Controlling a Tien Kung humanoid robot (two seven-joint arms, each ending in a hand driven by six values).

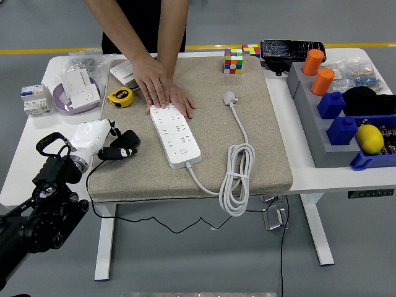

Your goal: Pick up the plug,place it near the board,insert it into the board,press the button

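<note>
We see a coarse beige felt mat [272,148] covering the white tabletop [18,179]. On it lies the board [176,135]: a long white glossy plastic power strip, socket rows along its top, round button at its near end, thick white cable coiled near-right. A person's hand [162,86] presses flat on its far end. The plug [124,143] is a small black matte block with a thin black cord trailing off the near edge; it sits left of the board, apart from it. Left hand [102,139], white shell with dark fingers, is closed around the plug. A yellow tape measure [120,97] lies far-left.
</note>
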